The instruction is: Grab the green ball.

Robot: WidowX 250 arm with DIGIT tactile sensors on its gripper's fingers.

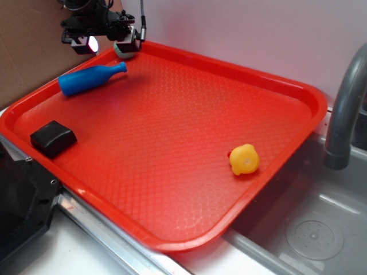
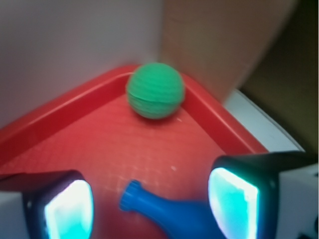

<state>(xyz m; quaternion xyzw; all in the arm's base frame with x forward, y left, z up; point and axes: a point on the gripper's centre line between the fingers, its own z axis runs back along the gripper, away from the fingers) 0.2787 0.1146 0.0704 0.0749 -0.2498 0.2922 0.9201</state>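
With the red tray (image 1: 172, 149) spread wide and the blue bottle-shaped toy (image 1: 92, 79) lying just below, found the green ball (image 2: 155, 90) lodged in the tray's far corner, straight ahead of the released gripper (image 2: 152, 201), jaws apart, nothing held.

Blue bottle toy (image 1: 92, 79), black block (image 1: 53, 138), yellow duck (image 1: 245, 159), red tray (image 1: 172, 137).

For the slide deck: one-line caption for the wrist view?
Open gripper faces the green ball in the red tray's corner, blue bottle's neck between its fingers.
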